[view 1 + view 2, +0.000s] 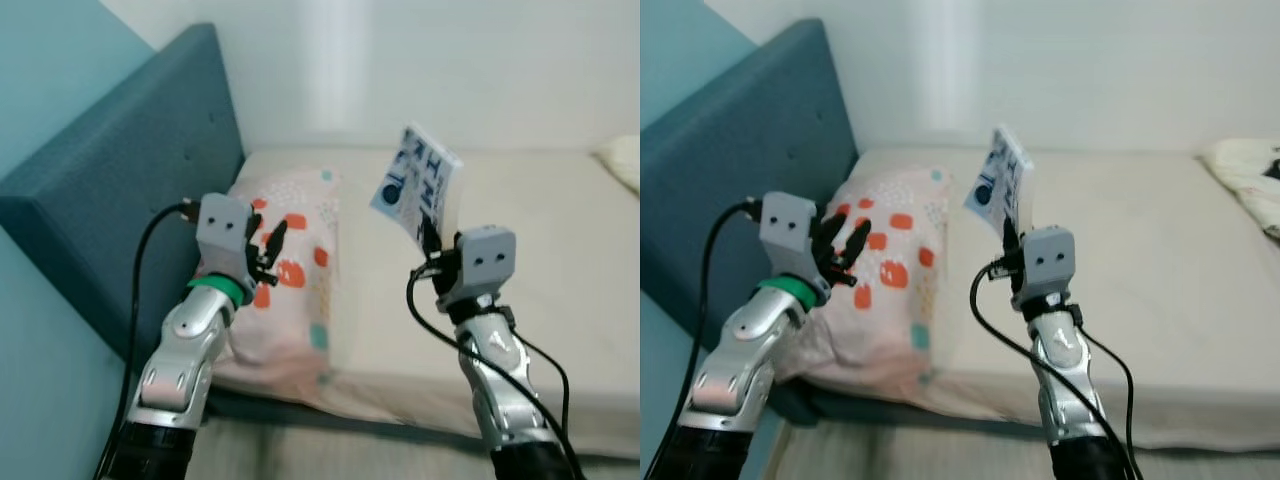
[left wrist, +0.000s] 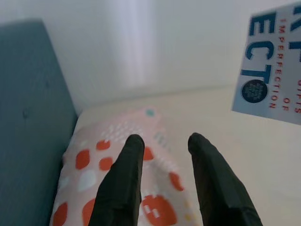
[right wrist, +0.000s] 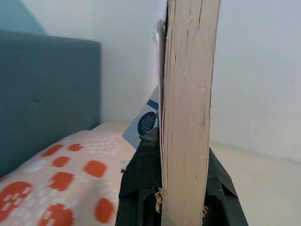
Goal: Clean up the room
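Right hand (image 1: 430, 238) pinching a light, white-and-blue paperback book (image 1: 415, 183) by its lower edge, above the beige mattress (image 1: 540, 260); likely floppy, so better gripped near the spine; left hand (image 1: 268, 250) parted, empty over the orange-spotted pillow (image 1: 295, 275).

Both arms are silver metal with grey box-shaped wrist housings. Behind the left gripper (image 1: 268, 250) and its black fingers (image 2: 123, 179) sits a green ring. Black cables loop behind the right gripper (image 1: 430, 232).

Book cover (image 2: 273, 70) with partial blue letters "ECT", red word "IMPERFECTION", red "GIFTS" cut off at the edge
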Available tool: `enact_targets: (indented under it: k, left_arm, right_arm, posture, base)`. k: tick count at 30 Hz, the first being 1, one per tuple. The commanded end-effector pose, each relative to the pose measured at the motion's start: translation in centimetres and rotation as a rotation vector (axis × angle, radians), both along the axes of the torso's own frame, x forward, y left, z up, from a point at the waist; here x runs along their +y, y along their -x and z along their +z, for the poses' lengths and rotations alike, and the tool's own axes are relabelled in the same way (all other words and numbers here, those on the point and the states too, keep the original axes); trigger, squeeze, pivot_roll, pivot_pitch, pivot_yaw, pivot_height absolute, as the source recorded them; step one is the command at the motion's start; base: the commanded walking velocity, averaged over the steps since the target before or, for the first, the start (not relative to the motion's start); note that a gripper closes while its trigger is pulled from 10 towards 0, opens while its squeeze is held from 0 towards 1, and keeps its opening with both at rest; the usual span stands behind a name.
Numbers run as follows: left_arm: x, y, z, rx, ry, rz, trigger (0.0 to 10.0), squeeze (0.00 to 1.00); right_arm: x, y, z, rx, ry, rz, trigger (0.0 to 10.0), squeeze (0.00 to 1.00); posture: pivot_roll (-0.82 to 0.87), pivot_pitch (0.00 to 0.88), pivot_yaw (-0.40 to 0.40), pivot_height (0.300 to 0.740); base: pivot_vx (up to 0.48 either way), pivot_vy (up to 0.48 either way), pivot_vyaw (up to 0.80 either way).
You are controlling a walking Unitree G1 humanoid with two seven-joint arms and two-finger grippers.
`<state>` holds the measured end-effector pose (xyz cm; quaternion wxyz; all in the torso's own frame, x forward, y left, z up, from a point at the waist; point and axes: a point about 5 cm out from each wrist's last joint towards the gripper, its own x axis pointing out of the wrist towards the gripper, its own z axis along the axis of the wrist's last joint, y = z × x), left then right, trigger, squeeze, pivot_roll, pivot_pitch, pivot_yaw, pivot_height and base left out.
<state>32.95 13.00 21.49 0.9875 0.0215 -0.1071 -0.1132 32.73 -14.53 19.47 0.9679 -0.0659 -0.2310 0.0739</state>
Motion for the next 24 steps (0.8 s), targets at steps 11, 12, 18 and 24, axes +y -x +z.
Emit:
enact_targets:
  k: [11,12,18,24]
  left_arm:
    - [0.00,0.04,-0.32,0.011,0.003,-0.004,10.0,0.00]
    - [0.00,0.04,-0.32,0.011,0.003,-0.004,10.0,0.00]
    - [-0.15,0.04,-0.48,0.023,0.011,-0.009,10.0,0.00]
    - [-0.30,0.14,-0.62,0.026,0.012,-0.020,10.0,0.00]
  right_arm:
    - [0.27,0.02,0.47,-0.018,-0.003,0.016,10.0,0.00]
    - [0.25,0.01,0.49,-0.018,-0.002,0.014,10.0,0.00]
    - [0.15,-0.04,0.53,-0.021,0.008,0.012,10.0,0.00]
    - [0.18,-0.06,0.50,-0.017,0.011,0.018,10.0,0.00]
  posture:
    - [-0.12,0.059,0.139,0.722]
    - [-0.12,0.059,0.139,0.722]
    - [-0.12,0.054,0.136,0.722]
    - [-0.12,0.051,0.135,0.722]
  base:
    - [0.416,0.000,-0.44]
    - [0.382,0.000,-0.73]
    - [0.288,0.000,-0.40]
    - [0.000,0.000,0.00]
